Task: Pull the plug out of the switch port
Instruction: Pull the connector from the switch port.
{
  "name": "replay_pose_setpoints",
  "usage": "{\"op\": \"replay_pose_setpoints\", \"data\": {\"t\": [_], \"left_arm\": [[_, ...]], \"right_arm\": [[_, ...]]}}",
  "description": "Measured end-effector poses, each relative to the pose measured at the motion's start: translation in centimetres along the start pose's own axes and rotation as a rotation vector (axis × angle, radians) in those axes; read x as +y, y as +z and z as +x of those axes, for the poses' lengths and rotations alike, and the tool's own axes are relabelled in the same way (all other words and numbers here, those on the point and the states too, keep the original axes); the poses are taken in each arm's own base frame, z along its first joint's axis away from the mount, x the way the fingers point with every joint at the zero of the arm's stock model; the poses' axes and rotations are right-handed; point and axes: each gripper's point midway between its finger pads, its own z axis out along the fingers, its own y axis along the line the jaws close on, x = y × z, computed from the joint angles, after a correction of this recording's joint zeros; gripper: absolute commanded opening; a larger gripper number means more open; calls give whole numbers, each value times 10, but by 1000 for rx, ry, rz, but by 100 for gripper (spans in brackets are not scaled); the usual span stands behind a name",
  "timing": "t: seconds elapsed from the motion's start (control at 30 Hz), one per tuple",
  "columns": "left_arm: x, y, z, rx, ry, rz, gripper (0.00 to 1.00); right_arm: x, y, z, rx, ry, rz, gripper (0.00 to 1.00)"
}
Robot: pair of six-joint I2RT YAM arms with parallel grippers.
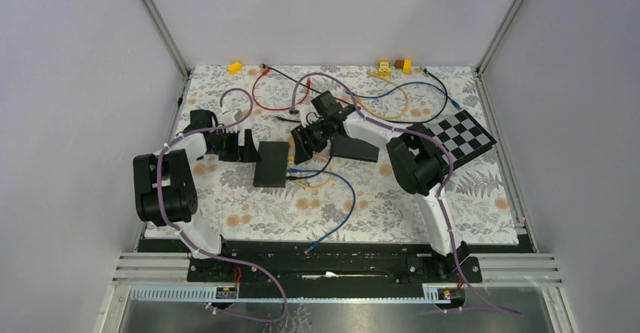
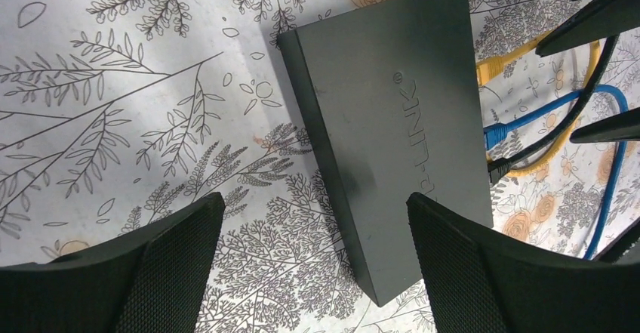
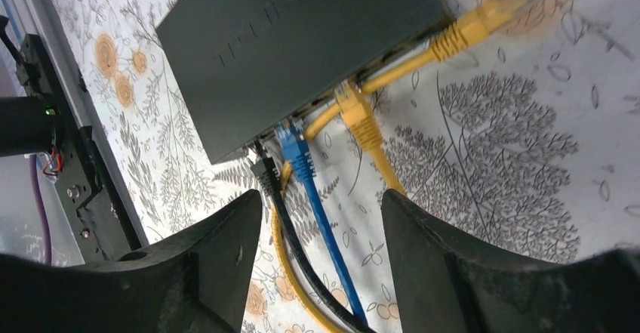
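Note:
A black network switch (image 1: pixel 272 163) lies flat on the floral mat. It fills the middle of the left wrist view (image 2: pixel 392 121) and the top of the right wrist view (image 3: pixel 294 38). In its port side sit a black plug (image 3: pixel 264 173), a blue plug (image 3: pixel 290 148) and a yellow plug (image 3: pixel 355 110). My left gripper (image 2: pixel 313 220) is open and empty just left of the switch, its right finger over the switch's near corner. My right gripper (image 3: pixel 321 212) is open above the black and blue cables, a little short of the plugs.
A black box (image 1: pixel 355 148) lies under the right arm. A checkerboard (image 1: pixel 460 137) is at the right. Red (image 1: pixel 260 91), yellow and blue (image 1: pixel 340 197) cables loop across the mat. Small yellow blocks (image 1: pixel 235 66) sit along the far edge.

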Motion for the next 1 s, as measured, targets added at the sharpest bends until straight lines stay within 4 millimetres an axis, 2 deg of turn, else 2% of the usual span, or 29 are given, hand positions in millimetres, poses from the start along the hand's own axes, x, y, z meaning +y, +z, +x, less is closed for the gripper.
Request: {"op": "replay_pose_setpoints", "data": {"t": [0.33,0.5,0.67,0.7,1.0], "left_arm": [[-3,11,2,2,-25,49,85],[-8,17,-1,-4,-10,72,82],[-16,21,-1,2,6,88,80],[-16,22,-1,3,7,91,80],[-27,29,1,18,28,115,73]], "right_arm": [[3,-8,-35,-58,-70,-10,66],[-16,-2,-48,-65,-82,-2,64],[-37,13,-25,-7,-27,-27,61],[-37,17,-19,6,-11,-50,60],[-23,22,-12,16,35,-176,50]]}}
